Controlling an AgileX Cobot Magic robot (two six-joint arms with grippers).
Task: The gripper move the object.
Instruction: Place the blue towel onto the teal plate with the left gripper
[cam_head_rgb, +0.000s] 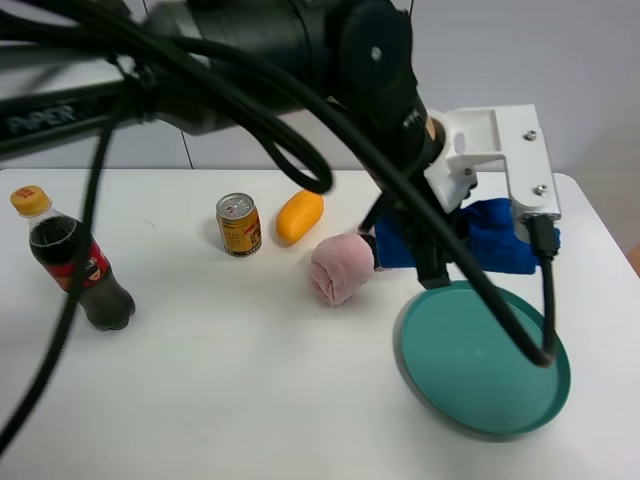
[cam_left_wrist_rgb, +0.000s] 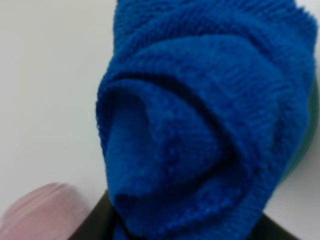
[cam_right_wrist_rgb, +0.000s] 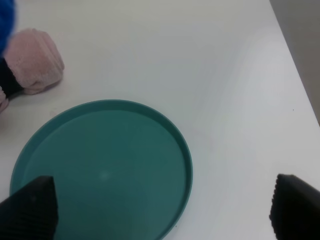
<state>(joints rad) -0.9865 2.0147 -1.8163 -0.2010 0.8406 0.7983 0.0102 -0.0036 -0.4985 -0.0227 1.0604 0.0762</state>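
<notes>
My left gripper (cam_left_wrist_rgb: 185, 231) is shut on a blue knitted cloth (cam_left_wrist_rgb: 200, 115), which fills the left wrist view. In the high view the left arm reaches across to the right and the blue cloth (cam_head_rgb: 495, 238) hangs just behind a teal plate (cam_head_rgb: 500, 395). A pink fluffy roll (cam_head_rgb: 340, 268) lies on the table beside the cloth, left of the plate. My right gripper (cam_right_wrist_rgb: 162, 212) is open and empty short of the teal plate (cam_right_wrist_rgb: 65, 130), facing it. The pink roll (cam_right_wrist_rgb: 35, 60) shows beyond the plate.
On the white table stand a cola bottle (cam_head_rgb: 75, 262) at far left and a yellow can (cam_head_rgb: 240, 224). An orange oval object (cam_head_rgb: 299, 216) lies next to the can. The left arm's black cables (cam_head_rgb: 300, 150) hang across the middle.
</notes>
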